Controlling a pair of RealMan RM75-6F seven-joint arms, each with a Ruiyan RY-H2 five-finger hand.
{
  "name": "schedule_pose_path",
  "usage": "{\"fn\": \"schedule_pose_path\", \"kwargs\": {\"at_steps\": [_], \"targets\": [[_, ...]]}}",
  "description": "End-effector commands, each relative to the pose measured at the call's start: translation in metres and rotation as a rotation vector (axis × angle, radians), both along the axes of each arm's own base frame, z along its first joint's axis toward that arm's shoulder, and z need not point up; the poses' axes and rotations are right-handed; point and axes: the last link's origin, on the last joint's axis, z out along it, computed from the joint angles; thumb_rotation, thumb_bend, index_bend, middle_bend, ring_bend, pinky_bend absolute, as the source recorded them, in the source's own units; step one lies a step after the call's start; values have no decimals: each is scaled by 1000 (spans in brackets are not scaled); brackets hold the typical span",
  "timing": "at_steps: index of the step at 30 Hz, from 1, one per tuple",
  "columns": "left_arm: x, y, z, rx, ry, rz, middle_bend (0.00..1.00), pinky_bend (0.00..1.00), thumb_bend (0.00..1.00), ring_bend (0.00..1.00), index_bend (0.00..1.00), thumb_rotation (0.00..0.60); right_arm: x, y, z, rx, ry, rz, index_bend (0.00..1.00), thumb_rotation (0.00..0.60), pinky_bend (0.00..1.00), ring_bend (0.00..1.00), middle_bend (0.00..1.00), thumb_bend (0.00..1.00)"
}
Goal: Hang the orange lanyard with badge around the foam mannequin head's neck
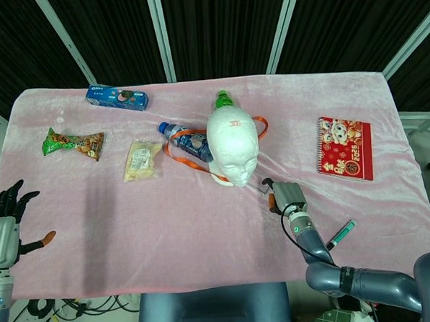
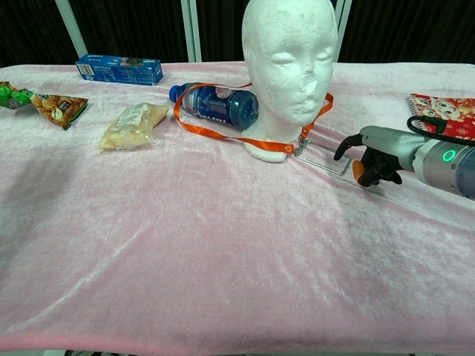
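Chest view puts the right hand point(image 2: 369, 157) low over the pink desk point(image 2: 223, 252), fingers curled in and nothing between them, its fingertips just beside the clear badge point(image 2: 324, 157) that lies flat on the cloth. On the near left edge the left hand point(image 1: 7, 215) hangs spread wide and holds nothing, well apart from everything. By my read this is the reach for the badge: the next move calls for a pinch on the badge or its clip, then a lift of the orange lanyard point(image 2: 215, 132) up and over the foam head point(image 2: 289, 63). Right now that strap lies around the head's base and loops out past one blue bottle point(image 2: 215, 104). Count of the rest: one pale snack bag point(image 1: 143, 160), one green snack packet point(image 1: 73, 143), one red notebook point(image 1: 344, 148), one green-capped bottle point(image 1: 223, 98) behind the head, and farthest back one blue box point(image 1: 117, 97).
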Motion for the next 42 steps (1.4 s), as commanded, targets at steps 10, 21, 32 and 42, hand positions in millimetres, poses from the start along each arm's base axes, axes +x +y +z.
{"fn": "schedule_pose_path", "kwargs": {"at_steps": [10, 21, 32, 42], "targets": [[-1, 2, -1, 16, -1, 7, 10, 0, 71, 0, 212, 600, -2, 3, -4, 10, -2, 1, 300, 600, 766, 828, 828, 749], [-1, 2, -1, 22, -4, 7, 10, 0, 71, 0, 213, 600, -2, 10, -5, 24, -8, -3, 319, 600, 766, 828, 828, 749], [0, 2, -2, 24, -4, 6, 10, 0, 71, 0, 218, 600, 2, 20, -5, 52, -22, 7, 334, 600, 767, 828, 829, 750], [0, 1, 0, 31, -4, 6, 10, 0, 71, 0, 219, 600, 8, 26, -6, 58, -37, 21, 339, 600, 766, 829, 829, 754]]}}
